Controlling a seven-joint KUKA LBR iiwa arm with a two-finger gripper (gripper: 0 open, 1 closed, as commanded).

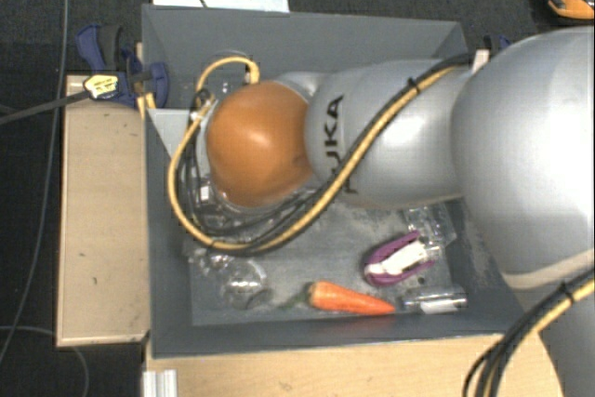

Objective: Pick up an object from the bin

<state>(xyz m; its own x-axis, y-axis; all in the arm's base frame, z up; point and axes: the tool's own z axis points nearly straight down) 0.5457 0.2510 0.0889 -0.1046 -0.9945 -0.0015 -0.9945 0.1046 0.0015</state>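
Bare floor [286,279] between clear plastic [237,280] and carrot [351,299]

Even light, soft glare, faint shadows

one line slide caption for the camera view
KUKA arm over the left of the grey bin; carrot, purple-and-white object and clear plastic pieces lie near its front wall

A toy carrot [349,297], orange w/ a dark green top at its left end, is seen lying flat near the front wall of the bin [169,293], approx. mid-way. Up and to its right, a purple-and-white item [402,258] in clear wrap is laid tilted. A crumpled clear plastic piece [240,282] is found at the front left.
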